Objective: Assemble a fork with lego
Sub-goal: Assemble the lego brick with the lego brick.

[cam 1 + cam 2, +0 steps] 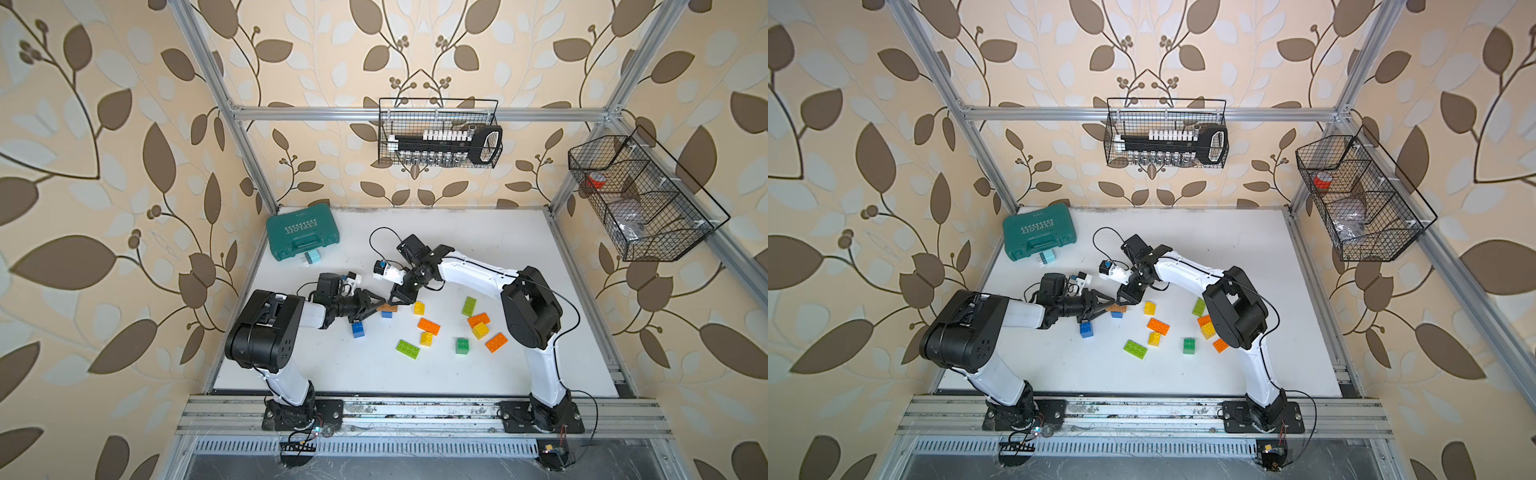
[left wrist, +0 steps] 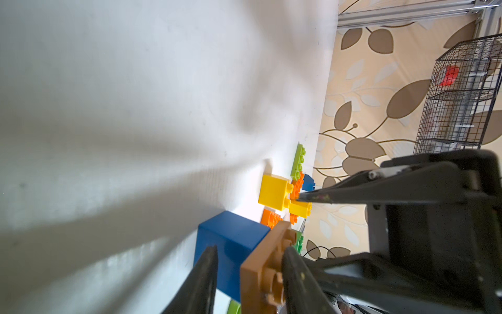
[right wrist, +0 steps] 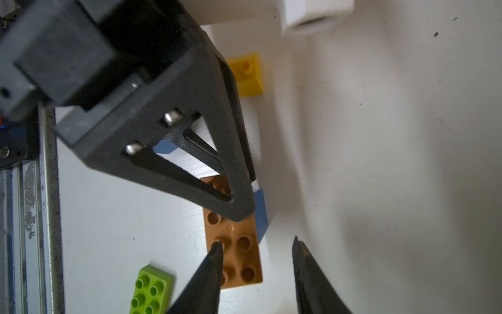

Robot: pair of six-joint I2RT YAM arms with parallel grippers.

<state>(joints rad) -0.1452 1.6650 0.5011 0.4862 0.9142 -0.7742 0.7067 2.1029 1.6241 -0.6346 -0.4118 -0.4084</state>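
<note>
Under parted right pincer [image 3: 257, 241], at left pincer [image 2: 250, 248] (grip unclear): brown lego plate [image 3: 244, 261].

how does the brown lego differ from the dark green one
The brown lego is a thin, long plate; the dark green lego is a taller, square block. Brown rests on a blue brick; dark green sits directly on the table. Both face studs up.

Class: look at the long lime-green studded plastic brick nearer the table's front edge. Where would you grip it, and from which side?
Come from above and pinch the long lime-green studded plastic brick across its two long sides, near the middle. It lies flat with its studs up, so that is its narrow span, and both long sides look free. A small yellow plastic brick crowds one end.
</note>
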